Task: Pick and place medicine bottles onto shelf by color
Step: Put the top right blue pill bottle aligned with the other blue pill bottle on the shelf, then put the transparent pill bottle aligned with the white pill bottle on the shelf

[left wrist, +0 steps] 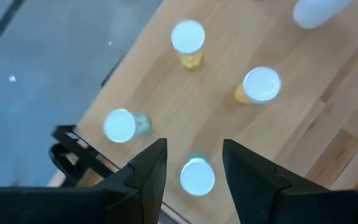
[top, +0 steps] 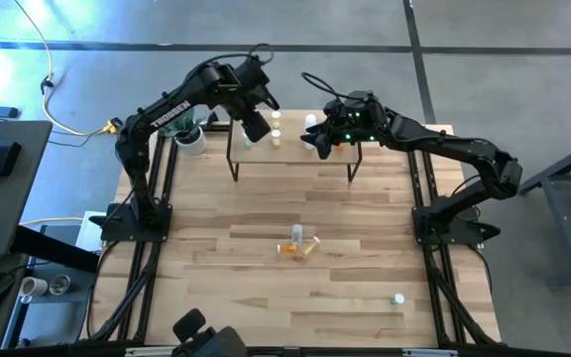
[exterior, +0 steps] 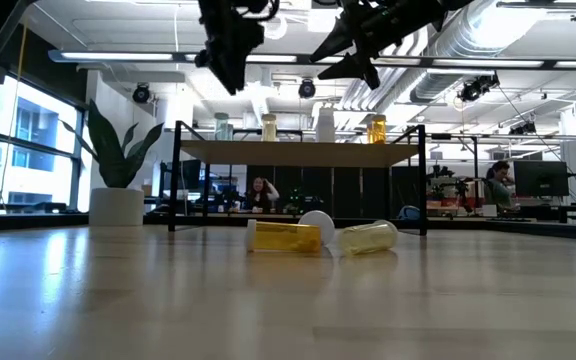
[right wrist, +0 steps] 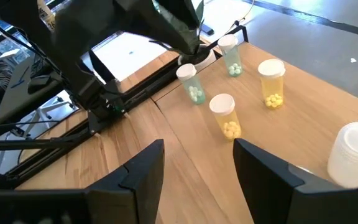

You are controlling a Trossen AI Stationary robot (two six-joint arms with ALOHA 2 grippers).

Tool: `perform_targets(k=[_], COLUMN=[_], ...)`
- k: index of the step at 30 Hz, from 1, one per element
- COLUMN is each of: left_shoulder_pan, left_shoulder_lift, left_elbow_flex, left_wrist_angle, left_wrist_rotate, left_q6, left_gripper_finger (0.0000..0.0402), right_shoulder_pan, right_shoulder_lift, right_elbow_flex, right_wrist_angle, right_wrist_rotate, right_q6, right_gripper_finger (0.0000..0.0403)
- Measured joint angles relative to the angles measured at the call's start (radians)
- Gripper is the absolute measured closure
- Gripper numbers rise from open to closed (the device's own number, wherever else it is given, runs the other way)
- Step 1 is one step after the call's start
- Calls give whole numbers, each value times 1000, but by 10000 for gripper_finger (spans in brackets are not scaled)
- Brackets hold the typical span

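The shelf (top: 295,151) stands at the table's far middle. On its top stand two green bottles (left wrist: 120,125) (left wrist: 197,177), two yellow bottles (left wrist: 188,40) (left wrist: 261,84), two white bottles and at least one orange bottle, all upright. My left gripper (top: 257,125) is open, well above the shelf's left part (exterior: 230,55), with its fingers over a green bottle and touching nothing. My right gripper (top: 316,141) is open and empty above the shelf's right part (exterior: 353,45). An orange bottle (exterior: 286,236) and a yellow bottle (exterior: 368,237) lie on their sides at the table's middle (top: 298,248).
A small bottle (top: 398,297) stands near the table's front right. A white pot with a plant (top: 191,139) stands left of the shelf. A third bottle with a white cap (exterior: 316,224) lies by the two fallen bottles. People sit in the room beyond the table.
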Motion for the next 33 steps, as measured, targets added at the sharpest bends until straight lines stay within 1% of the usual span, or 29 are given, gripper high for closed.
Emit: perform_targets(k=[3, 7, 9, 11, 14, 18, 25, 28, 33], left_shoulder_pan=[0, -17, -30, -47, -60, -85, -142, -179, -246], left_shoulder_lift=[-18, -83, -127, -181, -275, -416, -612, -672, -726], left_elbow_flex=[37, 39, 23, -20, -140, -342, -661, -771, -916], left_wrist_angle=[-19, -21, -7, 35, 128, 281, 540, 637, 771], left_wrist_rotate=[-1, -3, -1, -1, 3, 3, 61, 76, 92], left_q6=[41, 58, 57, 66, 72, 61, 21, 18, -3], left_gripper_finger=[254, 254, 254, 254, 255, 255, 255, 255, 255], right_shoulder_pan=[16, 45, 61, 78, 105, 153, 257, 305, 377], right_shoulder_lift=[0, 0, 0, 0, 0, 0, 0, 0, 0], right_elbow_flex=[0, 0, 0, 0, 0, 0, 0, 0, 0], right_wrist_angle=[0, -1, -2, -7, -29, -74, -165, -217, -346], right_wrist_rotate=[0, -5, -5, -4, -4, -3, 16, 60, 131], right_q6=[6, 32, 49, 59, 92, 151, 278, 325, 413], right_gripper_finger=[220, 220, 220, 220, 220, 220, 220, 220, 220])
